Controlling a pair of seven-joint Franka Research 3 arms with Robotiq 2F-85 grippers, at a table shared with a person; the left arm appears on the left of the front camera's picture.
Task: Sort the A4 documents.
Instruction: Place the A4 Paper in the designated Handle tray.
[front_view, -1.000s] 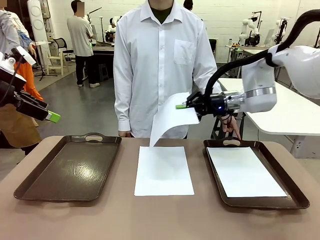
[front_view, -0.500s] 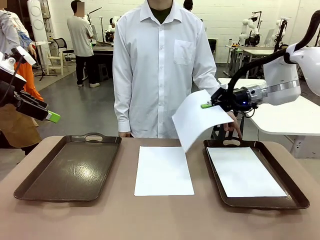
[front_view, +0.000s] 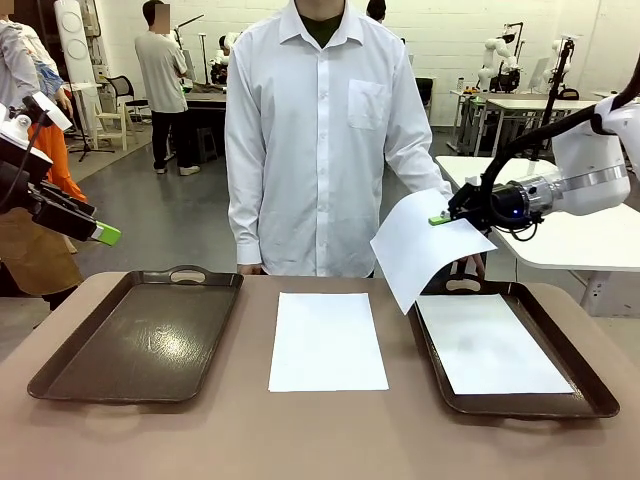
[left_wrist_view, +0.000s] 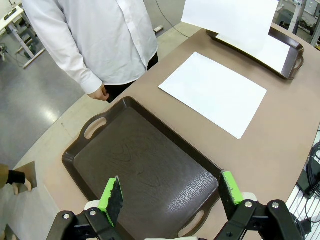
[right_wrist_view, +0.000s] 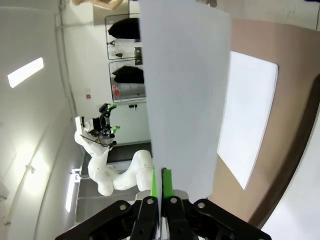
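**Light paper gripped by one edge above the right tray**

On the middle to far part of the table (front_view: 320, 440), one of the A4 documents, the centre sheet (front_view: 327, 340), lay flat between the two trays and touched neither. The left tray (front_view: 140, 335) held no paper. The right tray (front_view: 590, 395) carried a second sheet (front_view: 490, 345), flat inside its rim. The left gripper (left_wrist_view: 171, 192) hung above the left tray, jaws spread wide with nothing between them.

Farther back, the right gripper (front_view: 450, 215) was pinched tight on the upper edge of a third sheet (front_view: 425, 250). This sheet hung in the air over the inner far corner of the right tray, bowed, with its free corner drooping towards the tray rim. Beyond the table stood a person (front_view: 320, 130).

Assessment: the bow and droop suggested very light, limp stock with no stiffness of its own. It would likely flutter, crease under a hard pinch, or slip on the smooth table. A sheet lying flat offered no raised edge to grasp. The soundest hold appeared to be a narrow margin at the middle of a short edge, so that the paper hung evenly. It should be lowered slowly so it settled flat within the tray rim.
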